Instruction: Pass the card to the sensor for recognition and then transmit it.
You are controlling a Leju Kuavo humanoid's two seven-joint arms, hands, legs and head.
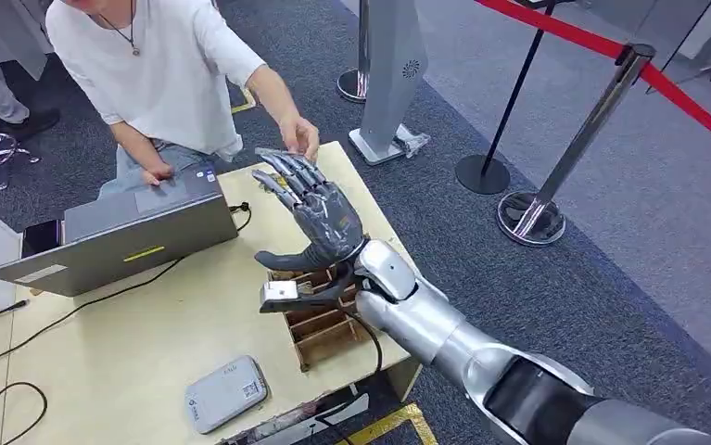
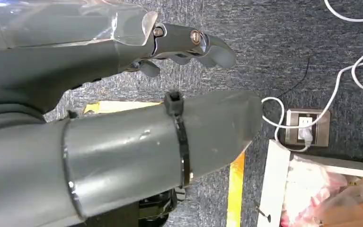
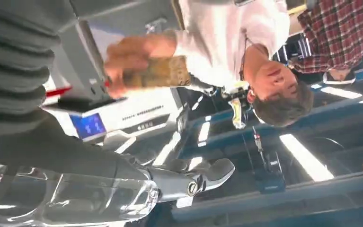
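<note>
Right robot hand point(image 1: 319, 218) spread, glossy grey; flat pale card point(image 1: 280, 293) below (contact unclear).

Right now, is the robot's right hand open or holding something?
Open: the right hand has its fingers spread, holding nothing.

grey hand point(image 1: 319, 218), beige table point(image 1: 147, 343), white shirt point(image 1: 161, 65)

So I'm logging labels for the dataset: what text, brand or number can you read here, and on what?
None reads clearly.
Grey card reader: small print, too small to read.
Laptop: pale sticker, blurred.
Kiosk behind the person: a line of print beside its blue screen, blurred.
</note>
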